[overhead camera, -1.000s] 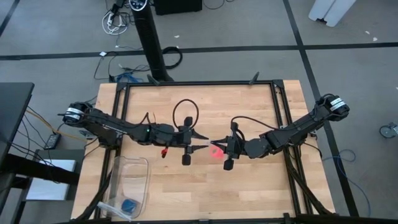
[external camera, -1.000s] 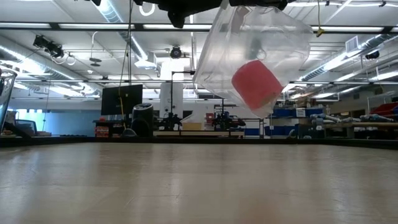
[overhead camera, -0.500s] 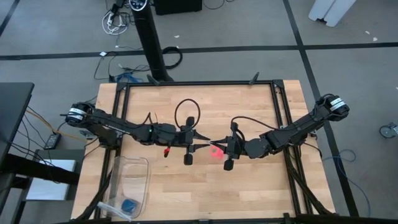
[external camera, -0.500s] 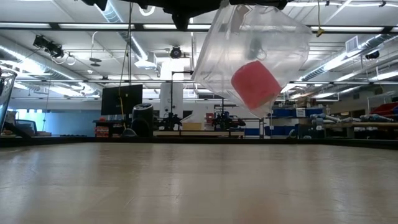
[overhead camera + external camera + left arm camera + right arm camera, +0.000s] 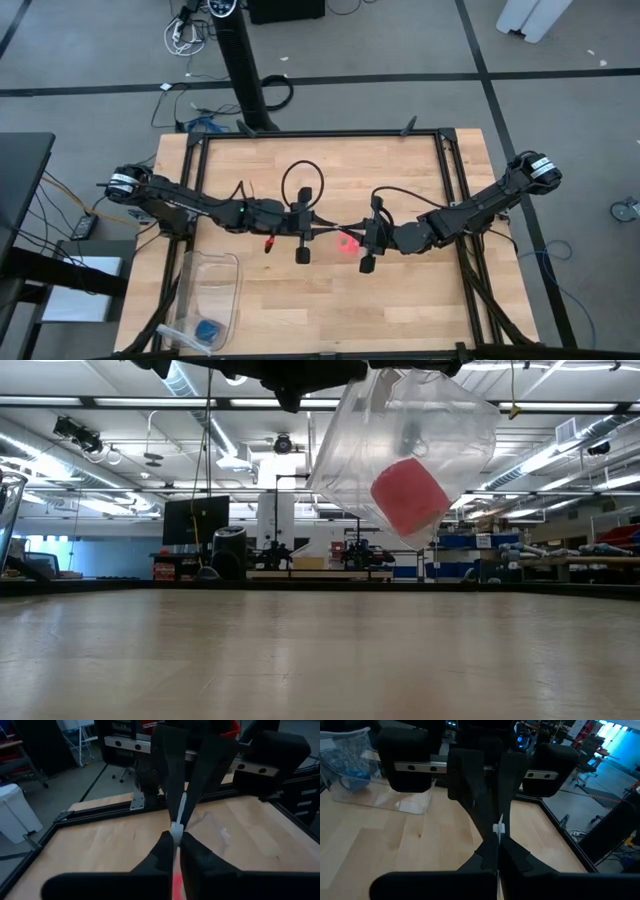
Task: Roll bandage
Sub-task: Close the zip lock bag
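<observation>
The bandage (image 5: 410, 495) is a compact pink-red roll lying in the bottom of a clear plastic bag (image 5: 400, 430). The bag hangs above the middle of the table. In the high view the roll (image 5: 348, 245) shows pink between the two grippers. My left gripper (image 5: 328, 236) reaches in from the table's left and is shut on the bag's top. My right gripper (image 5: 346, 237) comes from the right, tip to tip with the left, and is also shut on the bag's top. My left gripper pinches the bag's thin whitish top edge (image 5: 176, 826) between its two fingers. It comes in about level from the table's left. The bag hangs below, clear of the table. My right gripper pinches the same top edge (image 5: 498, 827) between its two fingers, about level from the table's right, right against the left gripper's tips. The bag hangs below it with the roll in its lowest corner (image 5: 425, 525).
A clear plastic tub (image 5: 210, 290) stands at the near left of the table, with a small blue object (image 5: 208, 328) by its near end. Black frame rails (image 5: 320, 135) run around the wooden tabletop. Bare wood lies under the hanging bag.
My left gripper has shut its spread fingers on the bag's top edge, staying where it was. My right gripper has kept its hold. The bag with the roll has hardly moved.
</observation>
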`<state>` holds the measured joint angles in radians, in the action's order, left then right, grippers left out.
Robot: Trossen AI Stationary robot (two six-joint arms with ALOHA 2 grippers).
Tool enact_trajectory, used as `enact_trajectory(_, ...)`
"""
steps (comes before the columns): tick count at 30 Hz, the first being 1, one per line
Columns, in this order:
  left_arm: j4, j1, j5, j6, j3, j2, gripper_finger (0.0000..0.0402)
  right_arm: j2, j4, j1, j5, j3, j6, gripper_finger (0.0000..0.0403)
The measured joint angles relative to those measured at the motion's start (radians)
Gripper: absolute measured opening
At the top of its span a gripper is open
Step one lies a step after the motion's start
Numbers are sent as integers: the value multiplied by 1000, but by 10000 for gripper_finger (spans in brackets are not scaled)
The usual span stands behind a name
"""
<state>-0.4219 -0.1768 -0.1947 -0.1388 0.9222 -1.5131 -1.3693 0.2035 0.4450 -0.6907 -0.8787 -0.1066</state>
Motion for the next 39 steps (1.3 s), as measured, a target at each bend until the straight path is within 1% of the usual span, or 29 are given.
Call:
enact_trajectory(1, 0, 0, 0, -9, 0, 0, 16, 0, 0, 0, -2, 0, 0, 0)
enact_trajectory(10, 28, -1, -12, -15, 2, 1, 15, 7, 3, 17, -3, 0, -2, 0)
enact_trajectory(18, 60, -1, -18, -18, 3, 2, 2, 12, 5, 19, -4, 1, -2, 0)
enact_trajectory(24, 59, -1, -22, -17, 2, 2, 3, 12, 7, 19, -4, 1, -2, 0)
enact_trajectory(27, 22, -2, -16, -14, -1, 1, 22, 15, 10, 20, -4, 1, 1, 0)
enact_trajectory(31, 2, -2, 27, -10, -4, -1, 64, 18, 15, 23, 1, -1, 1, 0)
enact_trajectory(35, -18, -2, 33, 11, -4, -1, 100, 18, 11, 23, 1, -1, 2, 0)
enact_trajectory(39, -67, -2, 54, 19, -4, -1, 117, 18, 9, 22, -1, -1, 2, 0)
